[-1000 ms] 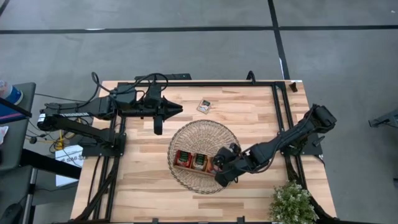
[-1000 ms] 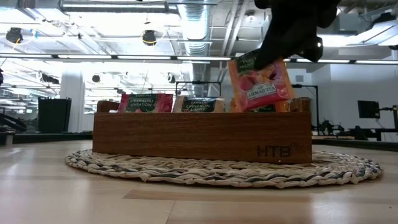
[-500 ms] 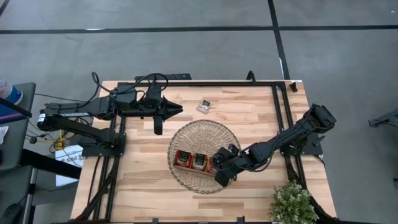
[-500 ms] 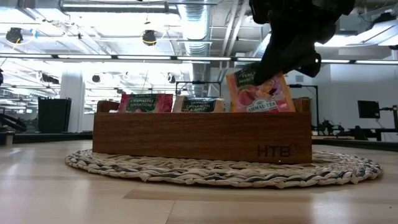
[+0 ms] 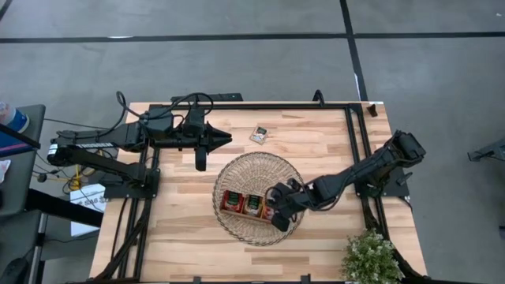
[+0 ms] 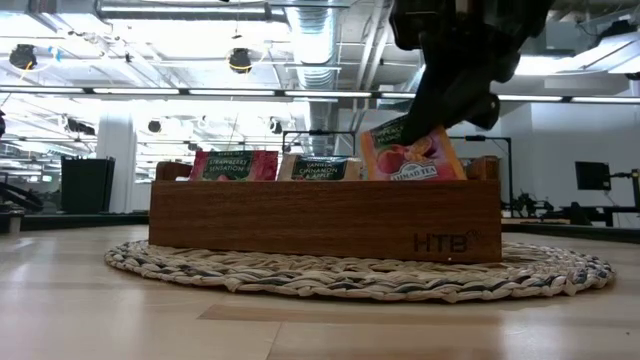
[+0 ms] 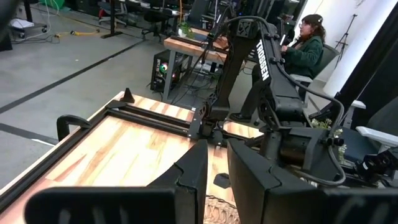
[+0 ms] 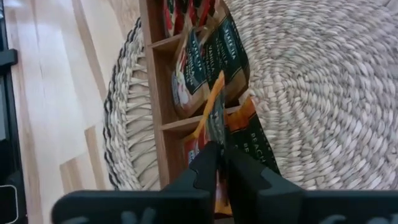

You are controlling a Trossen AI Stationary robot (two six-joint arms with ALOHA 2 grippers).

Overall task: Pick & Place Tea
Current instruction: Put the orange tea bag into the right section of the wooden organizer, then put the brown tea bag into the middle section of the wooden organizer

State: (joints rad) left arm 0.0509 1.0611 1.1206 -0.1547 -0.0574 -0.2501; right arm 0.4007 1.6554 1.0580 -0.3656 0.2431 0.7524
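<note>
— Lowering into the tray's end compartment, is that what the right end effector is doing?

— I am judging so. It is gripping an orange tea sachet by its upper corner, fingers pinched narrow on it, and the sachet is hanging directly beneath them, its lower half already dipping behind the wall of the wooden tray.

— Which way is the sachet lying?

— It is standing on edge, slightly tilted, its flat face running across the tray like the packets already filed there. The right wrist view is showing it edge-on between the fingers, over the slot nearest the table's right edge.

— Anything crowding it?

— The packets in that same slot and the divider beside it; a tilted sachet could be catching on them. The wicker basket is sitting under the tray.

— And the other arm?

— The left end effector is waiting near the table's far left corner, fingers nearly closed, empty. One loose sachet is lying just beside it, towards the far edge.
</note>
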